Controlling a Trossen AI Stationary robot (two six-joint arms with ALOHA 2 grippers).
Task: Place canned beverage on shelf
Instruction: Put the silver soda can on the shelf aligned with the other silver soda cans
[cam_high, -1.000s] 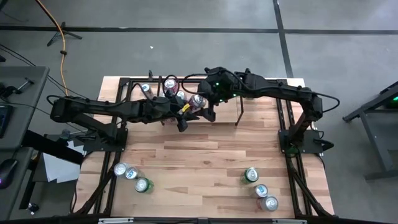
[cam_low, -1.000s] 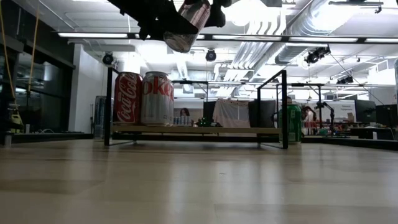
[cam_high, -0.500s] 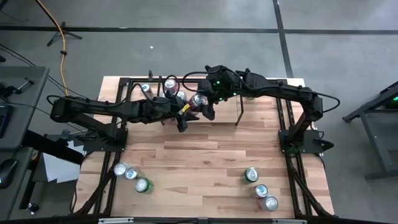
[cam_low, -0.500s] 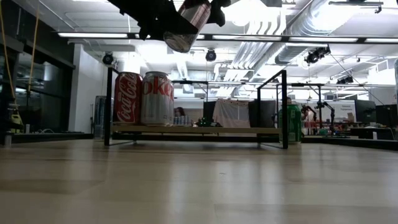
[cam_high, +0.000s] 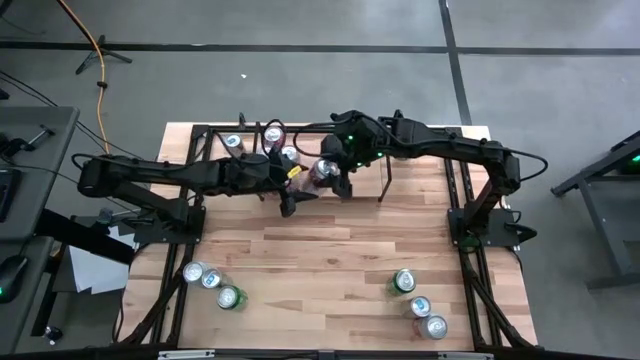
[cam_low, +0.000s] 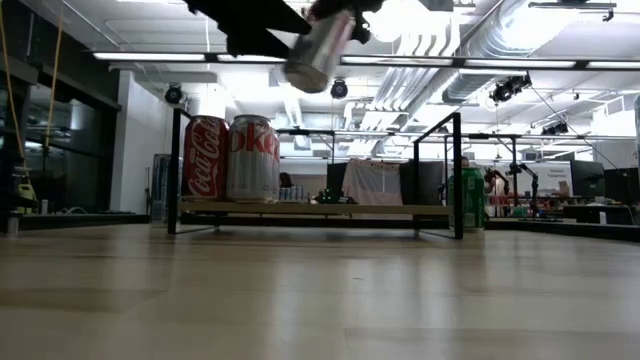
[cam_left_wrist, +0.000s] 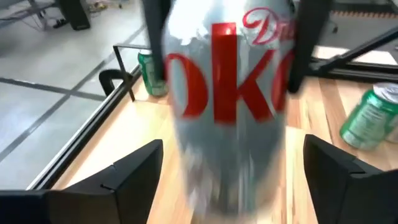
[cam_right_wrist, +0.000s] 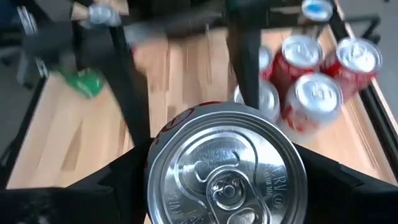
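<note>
A silver Diet Coke can (cam_left_wrist: 227, 93) hangs in the air above the shelf's near side, and my right gripper (cam_high: 330, 175) is shut on it. It also shows in the low view (cam_low: 318, 50). The shelf (cam_low: 315, 210) is a low black rod rack with a wood base at the table's far side (cam_high: 385, 165). A red Coca-Cola can (cam_low: 205, 157) and a silver can (cam_low: 252, 158) stand on its base. My left gripper (cam_high: 290, 203) is open. Its fingers (cam_left_wrist: 134, 171) stand apart, short of the held can, and touch nothing. My right gripper pinches the can between its two fingers, one on each opposite side of the wall (cam_right_wrist: 146, 177), near the top end. The fingers (cam_left_wrist: 301, 50) come from above and run down along the can. The can hangs tilted, lifted clear of shelf and table.
Several cans stand on the shelf's left end (cam_high: 273, 137). Loose cans lie near the table's near left corner (cam_high: 212, 283) and near right corner (cam_high: 418, 300). A green can (cam_low: 465, 200) shows by the shelf's right post. Bare wood lies between shelf and near edge.
My right gripper has carried the silver can a little toward the table's right edge; the can stays tilted and clear of the shelf. My left gripper has opened wider and stayed near the can.
</note>
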